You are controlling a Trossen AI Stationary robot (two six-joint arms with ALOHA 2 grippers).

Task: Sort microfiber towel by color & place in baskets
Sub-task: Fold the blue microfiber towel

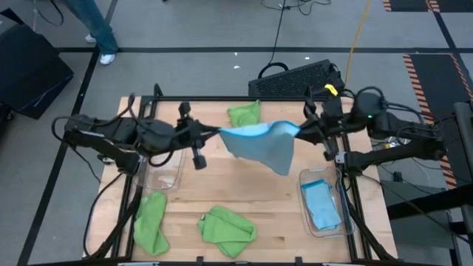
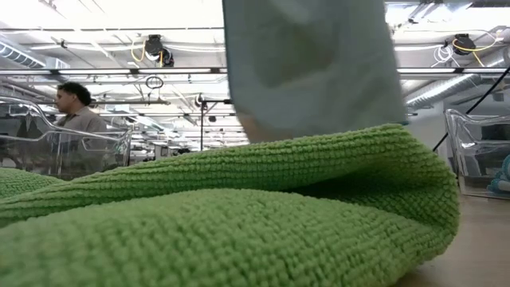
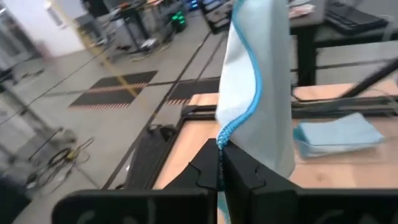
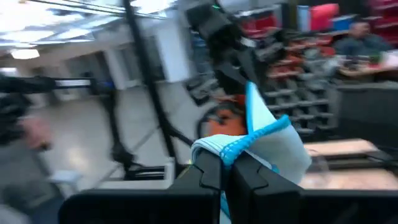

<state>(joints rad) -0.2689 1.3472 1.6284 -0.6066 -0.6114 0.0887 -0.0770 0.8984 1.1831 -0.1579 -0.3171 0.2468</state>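
A light blue towel (image 1: 260,145) hangs in the air over the table's middle, stretched between my two grippers. My left gripper (image 1: 219,132) is shut on its left corner and my right gripper (image 1: 298,130) on its right corner. In the low view the towel (image 2: 311,64) hangs behind a green towel (image 2: 239,215). Three lime green towels lie on the table: one at the far middle (image 1: 244,113), one near left (image 1: 151,222), one near middle (image 1: 228,230). The right clear basket (image 1: 321,205) holds folded blue cloth (image 1: 321,204). The left clear basket (image 1: 162,174) sits under my left arm. My left gripper pinches the blue towel's corner (image 3: 222,138) at its stitched hem between both fingers, coming level from the table's left; the cloth is lifted clear. My right gripper pinches the opposite corner (image 4: 230,149), bunched at the hem, level from the right; the upper edge runs nearly taut, the rest hangs.
A black keyboard-like object (image 1: 295,80) lies beyond the table's far edge. Bare wood (image 1: 222,185) shows under the hanging towel. A person (image 2: 73,108) stands in the room behind, and legs (image 1: 96,29) show on the floor at far left.
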